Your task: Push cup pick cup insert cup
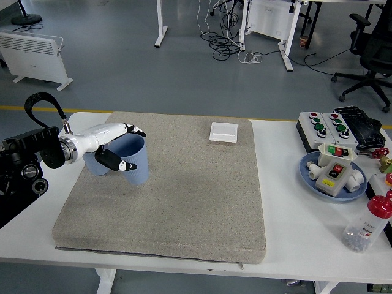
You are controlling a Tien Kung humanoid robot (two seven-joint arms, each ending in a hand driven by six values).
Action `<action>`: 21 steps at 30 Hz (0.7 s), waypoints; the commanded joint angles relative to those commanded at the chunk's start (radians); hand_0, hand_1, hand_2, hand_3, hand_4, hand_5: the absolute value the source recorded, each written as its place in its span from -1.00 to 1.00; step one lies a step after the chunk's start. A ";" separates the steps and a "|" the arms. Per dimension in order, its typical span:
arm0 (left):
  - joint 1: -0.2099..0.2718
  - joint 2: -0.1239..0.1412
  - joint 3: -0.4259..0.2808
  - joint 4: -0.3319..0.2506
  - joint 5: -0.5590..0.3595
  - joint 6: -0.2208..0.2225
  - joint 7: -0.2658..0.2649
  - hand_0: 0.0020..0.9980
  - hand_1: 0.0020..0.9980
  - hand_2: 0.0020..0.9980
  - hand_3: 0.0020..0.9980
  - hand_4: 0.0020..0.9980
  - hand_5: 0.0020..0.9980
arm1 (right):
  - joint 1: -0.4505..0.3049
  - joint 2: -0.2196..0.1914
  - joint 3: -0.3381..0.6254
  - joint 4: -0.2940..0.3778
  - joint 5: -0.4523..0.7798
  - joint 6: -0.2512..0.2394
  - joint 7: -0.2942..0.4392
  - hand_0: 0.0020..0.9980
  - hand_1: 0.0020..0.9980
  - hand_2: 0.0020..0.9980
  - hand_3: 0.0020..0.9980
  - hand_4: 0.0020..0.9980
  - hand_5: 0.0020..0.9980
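My left hand (130,149) is shut on a light blue cup (135,160). It holds the cup lifted and tilted over the left part of the grey mat (184,202). White fingers lie over the cup's rim and the thumb presses its near side. A second light blue cup (93,165) stands just left of the held one. It is mostly hidden behind my hand and forearm, near the mat's left edge. The two cups are close together; I cannot tell whether they touch.
A white flat box (223,131) lies at the mat's far edge. At the right stand a button box (321,128), a blue plate (306,174) with parts, and a red-capped bottle (369,225).
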 joint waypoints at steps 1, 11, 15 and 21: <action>-0.007 0.008 -0.016 0.001 -0.004 -0.002 0.002 0.14 -0.02 -0.06 -0.06 -0.43 -1.00 | 0.000 0.000 -0.001 0.000 0.002 0.000 0.000 0.45 0.30 0.29 0.15 -0.76 -0.07; -0.092 0.017 -0.093 0.143 0.050 0.001 -0.005 0.15 -0.01 -0.05 -0.05 -0.43 -1.00 | -0.001 -0.002 -0.008 0.000 0.009 0.000 0.001 0.45 0.30 0.29 0.15 -0.76 -0.07; -0.102 0.007 -0.078 0.187 0.102 0.007 -0.016 0.17 -0.01 -0.05 -0.05 -0.43 -1.00 | 0.000 -0.003 -0.009 0.000 0.009 0.000 0.001 0.45 0.30 0.29 0.15 -0.76 -0.07; -0.115 -0.007 -0.049 0.239 0.135 0.010 -0.026 0.17 -0.01 -0.04 -0.05 -0.44 -1.00 | 0.002 -0.003 -0.012 0.000 0.011 0.001 0.002 0.45 0.30 0.29 0.15 -0.76 -0.07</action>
